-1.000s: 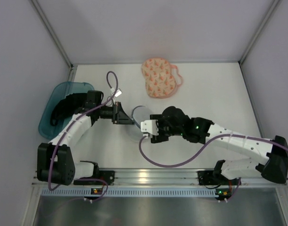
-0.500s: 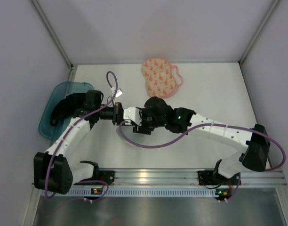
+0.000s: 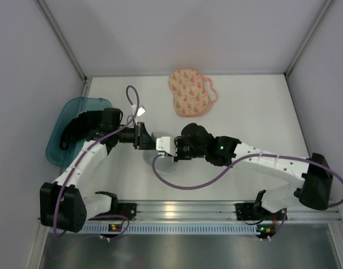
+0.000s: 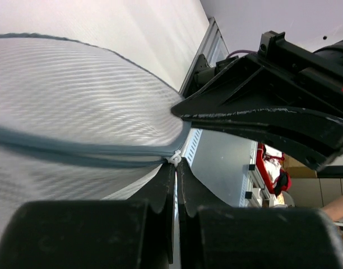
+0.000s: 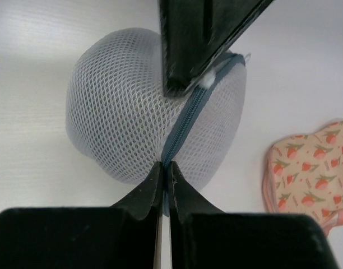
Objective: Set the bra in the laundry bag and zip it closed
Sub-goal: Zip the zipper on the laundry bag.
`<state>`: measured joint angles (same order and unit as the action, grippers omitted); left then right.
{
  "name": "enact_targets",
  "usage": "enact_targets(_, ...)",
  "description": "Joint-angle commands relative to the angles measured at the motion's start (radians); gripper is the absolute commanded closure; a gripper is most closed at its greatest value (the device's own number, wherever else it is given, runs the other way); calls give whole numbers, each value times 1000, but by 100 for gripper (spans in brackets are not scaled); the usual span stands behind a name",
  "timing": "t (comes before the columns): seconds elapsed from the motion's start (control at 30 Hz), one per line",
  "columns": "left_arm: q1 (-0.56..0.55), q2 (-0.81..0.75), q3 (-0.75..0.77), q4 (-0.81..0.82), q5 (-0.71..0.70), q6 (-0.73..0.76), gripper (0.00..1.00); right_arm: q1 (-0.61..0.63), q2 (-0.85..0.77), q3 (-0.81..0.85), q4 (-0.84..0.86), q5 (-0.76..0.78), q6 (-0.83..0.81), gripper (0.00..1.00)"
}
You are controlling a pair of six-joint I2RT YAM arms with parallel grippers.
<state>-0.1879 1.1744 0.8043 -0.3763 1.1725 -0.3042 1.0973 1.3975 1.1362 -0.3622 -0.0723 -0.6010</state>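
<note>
The laundry bag [image 5: 121, 112] is a round white mesh pouch with a blue-grey zip [image 5: 185, 120], held up off the table [image 3: 166, 159] between both grippers. My right gripper [image 5: 165, 165] is shut on the near end of the zip tape. My left gripper [image 4: 176, 163] is shut on the small white pull at the zip's other end, and its black fingers [image 5: 194, 45] show from above in the right wrist view. From overhead the two grippers [image 3: 144, 136] [image 3: 156, 143] meet tip to tip over the bag. The bra [image 3: 188, 92], peach, two-lobed and printed, with a pink strap, lies flat at the back [image 5: 309, 168], outside the bag.
A teal plastic bin [image 3: 59, 131] stands at the left edge, partly under the left arm. A purple cable [image 3: 132, 98] loops above the left wrist. White walls enclose the table on three sides, and a metal rail [image 3: 182, 210] runs along the near edge.
My right gripper has swung in from the right to the bag and shut on the zip. The left gripper stayed shut at the zip's other end.
</note>
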Motion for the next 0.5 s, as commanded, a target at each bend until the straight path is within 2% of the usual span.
enact_targets(0.0, 37, 8, 62, 30, 24, -7, 100, -4, -135, -99, -18, 49, -42, 100)
enact_targets(0.13, 51, 31, 84, 30, 10, 11, 100, -16, -235, -257, -3, 68, -95, 100)
enact_targets(0.27, 51, 51, 98, 30, 9, 11, 100, -20, -293, -345, 32, 104, -128, 98)
enact_targets(0.3, 50, 51, 99, 30, 15, 19, 100, -22, -287, -345, 19, 108, -128, 92)
enact_targets(0.33, 48, 48, 99, 30, 18, 23, 100, -20, -282, -331, 14, 109, -122, 74)
enact_targets(0.4, 41, 34, 96, 30, 21, 36, 100, -24, -267, -306, 8, 111, -108, 58)
enact_targets(0.43, 38, 31, 95, 30, 16, 37, 100, -25, -261, -271, 9, 108, -97, 46)
enact_targets(0.47, 31, 24, 90, 30, 10, 40, 100, -28, -253, -251, 8, 105, -77, 42)
